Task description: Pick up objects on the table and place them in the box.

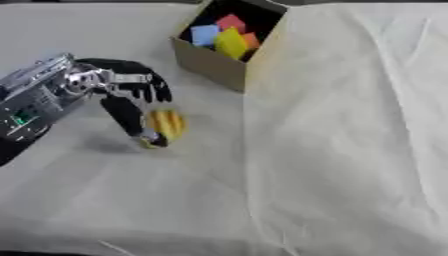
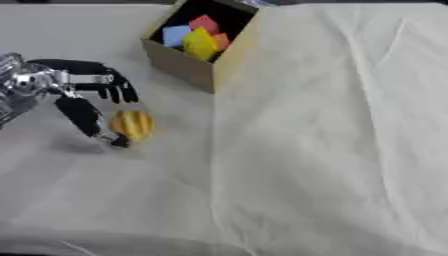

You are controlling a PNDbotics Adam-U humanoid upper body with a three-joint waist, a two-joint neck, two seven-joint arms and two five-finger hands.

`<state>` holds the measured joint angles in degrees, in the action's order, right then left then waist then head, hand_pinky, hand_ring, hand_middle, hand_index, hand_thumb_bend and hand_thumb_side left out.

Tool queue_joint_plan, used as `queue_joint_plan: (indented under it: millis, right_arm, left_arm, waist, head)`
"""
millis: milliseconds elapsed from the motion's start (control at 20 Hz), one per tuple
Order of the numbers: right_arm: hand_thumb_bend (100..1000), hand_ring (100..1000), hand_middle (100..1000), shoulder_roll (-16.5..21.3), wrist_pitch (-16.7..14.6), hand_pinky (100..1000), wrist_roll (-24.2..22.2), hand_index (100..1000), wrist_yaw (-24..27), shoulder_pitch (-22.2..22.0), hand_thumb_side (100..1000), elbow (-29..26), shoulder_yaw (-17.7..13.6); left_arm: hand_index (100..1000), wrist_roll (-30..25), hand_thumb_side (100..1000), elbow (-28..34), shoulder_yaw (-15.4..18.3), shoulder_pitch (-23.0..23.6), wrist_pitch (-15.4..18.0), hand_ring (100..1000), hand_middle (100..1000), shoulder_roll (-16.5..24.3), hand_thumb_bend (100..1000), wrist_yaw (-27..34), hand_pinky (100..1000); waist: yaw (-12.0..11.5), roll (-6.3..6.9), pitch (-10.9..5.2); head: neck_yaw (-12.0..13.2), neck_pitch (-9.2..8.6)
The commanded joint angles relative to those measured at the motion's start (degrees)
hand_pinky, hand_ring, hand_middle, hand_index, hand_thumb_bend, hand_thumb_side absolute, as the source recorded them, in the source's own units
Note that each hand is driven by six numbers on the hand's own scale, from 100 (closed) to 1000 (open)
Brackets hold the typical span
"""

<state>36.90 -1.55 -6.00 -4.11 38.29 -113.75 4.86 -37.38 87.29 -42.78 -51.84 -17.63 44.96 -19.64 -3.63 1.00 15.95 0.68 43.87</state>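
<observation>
A white cloth (image 1: 350, 125) covers the whole surface, filling both views almost edge to edge. It lies wrinkled rather than smooth: a long crease runs from the far side down toward the near edge just right of the middle, and softer folds fan across the right half. The light is even and diffuse, leaving only faint grey shadows in the folds. A thin dark strip (image 1: 87, 1) shows along the far edge, beyond the cloth.
</observation>
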Motion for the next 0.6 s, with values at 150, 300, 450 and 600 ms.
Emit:
queue_joint_plan:
  millis: [150, 300, 450, 600]
  right_arm:
    - [100, 733, 685, 0.68, -0.19, 911, -0.10, 806, 0.38, 0.91, 529, -0.85, -0.83]
    - [100, 733, 685, 0.59, -0.18, 911, -0.13, 806, 0.45, 0.93, 529, -0.85, -0.86]
    - [100, 734, 685, 0.59, -0.23, 911, -0.14, 806, 0.50, 1.00, 529, -0.85, -0.87]
    - [100, 734, 685, 0.59, -0.23, 912, -0.12, 806, 0.52, 1.01, 529, -0.85, -0.91]
  left_arm:
    - [832, -0.44, 263, -1.18, 1.48, 0.04, 0.62, 768, 747, 2.02, 562, -0.64, 790]
    - [820, -0.81, 240, -2.48, 1.73, 0.19, 0.35, 752, 724, 1.67, 548, 0.29, 774]
    - [799, -0.34, 229, -3.68, 1.95, 0.21, 0.31, 736, 699, 1.32, 520, 0.38, 760]
    - [779, 0.58, 223, -4.78, 2.13, 0.28, 0.54, 719, 678, 0.90, 482, 0.09, 746]
  waist:
    - [-0.04, -0.10, -0.79]
    - [-0.01, -0.20, -0.64]
    - [0.03, -0.32, -0.50]
    - [0.05, -0.43, -0.36]
  head:
    - [0.34, -0.15]
    - [0.42, -0.31]
    - [0.53, -0.43]
    - [0.62, -0.52]
